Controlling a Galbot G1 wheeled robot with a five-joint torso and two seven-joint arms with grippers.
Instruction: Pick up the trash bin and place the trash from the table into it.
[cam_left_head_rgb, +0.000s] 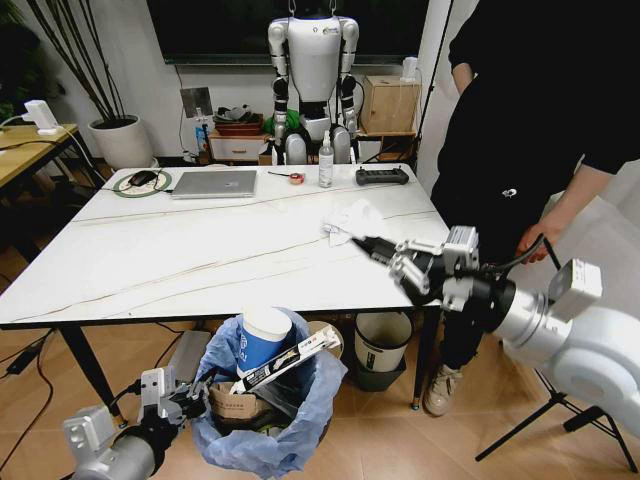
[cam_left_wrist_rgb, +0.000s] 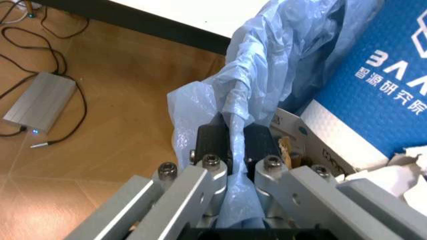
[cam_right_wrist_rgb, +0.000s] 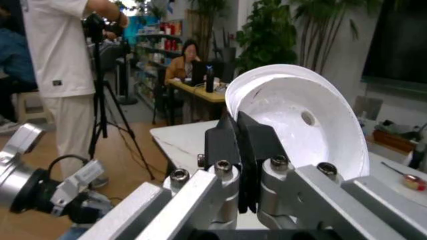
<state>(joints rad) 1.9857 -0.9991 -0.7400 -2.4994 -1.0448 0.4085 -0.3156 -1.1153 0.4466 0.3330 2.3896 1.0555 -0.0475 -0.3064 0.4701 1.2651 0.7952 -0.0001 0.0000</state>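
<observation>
While left end effector (cam_left_wrist_rgb: 230, 150) pinches the trash bin (cam_left_head_rgb: 268, 420) liner below the counter (cam_left_head_rgb: 200, 250) edge, right end effector (cam_right_wrist_rgb: 235, 145) clamps one white lid (cam_right_wrist_rgb: 300, 117); one tissue (cam_left_head_rgb: 350, 222) remains.

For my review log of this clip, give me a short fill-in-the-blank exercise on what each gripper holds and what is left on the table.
1. The left gripper is shut on the bin's light-blue ____.
2. The right gripper pinches the rim of a white ____.
3. The blue paper cup lies in the ____.
4. On the table, near the right gripper, lies a crumpled white ____.

Missing words: bag; lid; trash bin; tissue
</observation>
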